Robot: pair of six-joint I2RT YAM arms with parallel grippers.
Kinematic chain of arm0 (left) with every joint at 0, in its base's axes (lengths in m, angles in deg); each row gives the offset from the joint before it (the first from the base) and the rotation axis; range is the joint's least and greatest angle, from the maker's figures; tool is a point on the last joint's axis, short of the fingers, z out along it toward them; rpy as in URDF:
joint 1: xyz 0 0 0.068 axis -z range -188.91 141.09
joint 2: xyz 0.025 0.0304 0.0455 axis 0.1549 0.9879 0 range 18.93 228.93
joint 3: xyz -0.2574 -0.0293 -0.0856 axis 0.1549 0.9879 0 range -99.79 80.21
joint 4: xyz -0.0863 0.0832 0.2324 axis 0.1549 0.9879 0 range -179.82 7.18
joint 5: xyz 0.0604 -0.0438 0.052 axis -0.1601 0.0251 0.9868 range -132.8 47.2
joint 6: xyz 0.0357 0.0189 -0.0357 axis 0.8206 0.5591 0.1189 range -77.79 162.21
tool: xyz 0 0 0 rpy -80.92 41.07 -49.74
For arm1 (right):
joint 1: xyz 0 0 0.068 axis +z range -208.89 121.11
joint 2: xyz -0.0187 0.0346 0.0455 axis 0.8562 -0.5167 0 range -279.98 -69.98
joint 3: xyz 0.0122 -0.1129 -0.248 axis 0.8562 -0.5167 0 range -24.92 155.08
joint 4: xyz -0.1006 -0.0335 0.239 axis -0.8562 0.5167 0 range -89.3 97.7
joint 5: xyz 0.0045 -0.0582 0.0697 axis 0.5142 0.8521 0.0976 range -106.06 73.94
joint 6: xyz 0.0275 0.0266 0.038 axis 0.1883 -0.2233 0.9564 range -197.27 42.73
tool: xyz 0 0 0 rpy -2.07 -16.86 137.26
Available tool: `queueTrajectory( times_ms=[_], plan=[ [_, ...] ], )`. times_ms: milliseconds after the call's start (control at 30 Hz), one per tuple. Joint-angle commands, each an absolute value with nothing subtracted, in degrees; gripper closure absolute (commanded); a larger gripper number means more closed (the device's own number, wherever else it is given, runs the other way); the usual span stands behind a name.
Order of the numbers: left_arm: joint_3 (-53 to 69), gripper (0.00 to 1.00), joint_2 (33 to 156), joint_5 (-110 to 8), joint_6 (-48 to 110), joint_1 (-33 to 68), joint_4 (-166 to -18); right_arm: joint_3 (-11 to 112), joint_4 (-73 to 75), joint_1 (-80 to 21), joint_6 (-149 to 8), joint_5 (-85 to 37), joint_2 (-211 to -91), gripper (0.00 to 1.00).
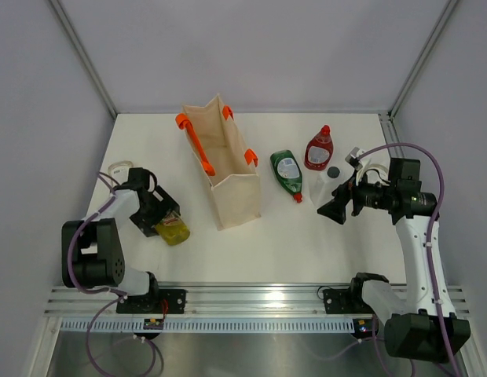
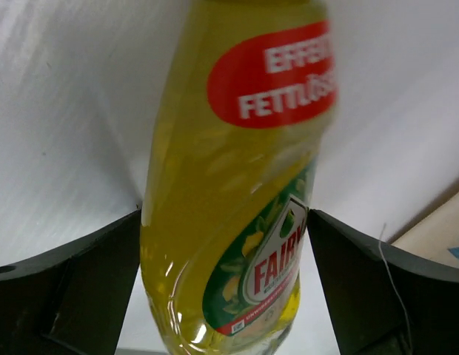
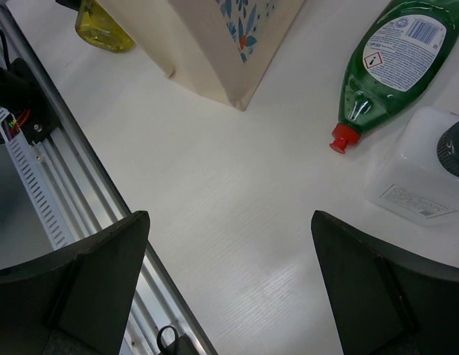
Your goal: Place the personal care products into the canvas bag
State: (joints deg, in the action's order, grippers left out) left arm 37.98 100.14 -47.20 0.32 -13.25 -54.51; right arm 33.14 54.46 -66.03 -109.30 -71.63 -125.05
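Upright beige canvas bag with orange handles [image 1: 228, 169] stands near, right of yellow-green plastic bottle [image 1: 174, 231]. Bottle's long axis diagonal, free end near-right, between left gripper [image 1: 168, 223] fingers; grip unclear. Right gripper [image 3: 229, 248] wide, empty.

A white table [image 1: 298, 247] fills the centre; a slotted aluminium rail [image 1: 259, 296] borders it at 6 o'clock, a grey wall [image 1: 259, 55] at 12.

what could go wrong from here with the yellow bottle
The yellow bottle fills the gap between the left gripper's fingers; a weak hold could let the smooth bottle slip. The canvas bag is soft with a narrow mouth; the bottle could catch an orange handle or tip it.
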Motion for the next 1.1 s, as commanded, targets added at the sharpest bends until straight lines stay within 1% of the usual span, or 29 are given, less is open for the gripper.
queueTrajectory(
  times_ms=[0,67,100,167,200,267,300,367,467,600,667,733,867,933,1067],
  plan=[
    [38.82,0.04,106.28,-48.59,-1.03,-12.07,-58.96,32.39,49.49,-65.92,-106.54,-76.09,-125.00,0.01],
    [37.51,0.05,109.87,-47.21,-1.56,-11.46,-58.54,32.12,49.31,-65.92,-106.01,-75.83,-124.47,0.01],
    [36.46,0.12,110.50,-47.10,-1.39,-11.46,-58.79,32.03,49.40,-65.92,-105.92,-75.56,-124.30,0.00],
    [35.83,0.33,110.86,-47.63,-0.86,-11.46,-58.53,31.60,49.57,-65.92,-105.40,-75.30,-122.81,0.00],
    [35.66,0.51,110.51,-48.50,-0.08,-11.37,-58.70,31.25,49.75,-65.92,-105.40,-75.21,-122.19,0.01],
    [35.65,0.70,107.72,-48.16,0.72,-11.37,-58.53,30.37,49.92,-65.92,-104.96,-75.47,-120.35,0.01],
    [35.65,0.87,106.31,-48.16,1.77,-11.46,-58.53,30.01,49.84,-65.92,-104.87,-75.65,-119.03,0.01],
    [36.44,1.00,100.88,-49.64,3.09,-11.46,-59.58,29.66,50.71,-65.92,-105.48,-76.52,-117.80,0.04],
    [38.02,1.00,94.89,-52.28,3.19,-11.54,-62.12,29.66,50.45,-65.92,-105.05,-77.23,-116.12,0.09],
    [40.83,1.00,85.66,-63.43,-2.16,-12.86,-67.39,30.54,50.98,-65.92,-103.90,-78.19,-116.47,0.16],
    [41.45,1.00,83.10,-67.21,-6.19,-13.13,-70.03,31.06,51.68,-65.92,-103.38,-78.63,-116.82,0.18],
    [41.46,1.00,78.88,-68.63,-9.11,-13.13,-71.70,31.15,51.68,-65.92,-102.67,-78.64,-117.09,0.20],
    [38.13,1.00,71.41,-69.69,-16.66,-13.13,-73.20,31.07,50.80,-66.01,-101.44,-78.20,-116.65,0.20],
    [34.26,1.00,67.99,-69.34,-18.78,-13.04,-74.08,31.24,50.54,-66.01,-100.66,-78.02,-116.56,0.20],
    [26.53,1.00,66.48,-67.94,-22.65,-12.08,-75.84,31.86,50.01,-66.01,-99.95,-78.11,-117.17,0.20]
  ],
)
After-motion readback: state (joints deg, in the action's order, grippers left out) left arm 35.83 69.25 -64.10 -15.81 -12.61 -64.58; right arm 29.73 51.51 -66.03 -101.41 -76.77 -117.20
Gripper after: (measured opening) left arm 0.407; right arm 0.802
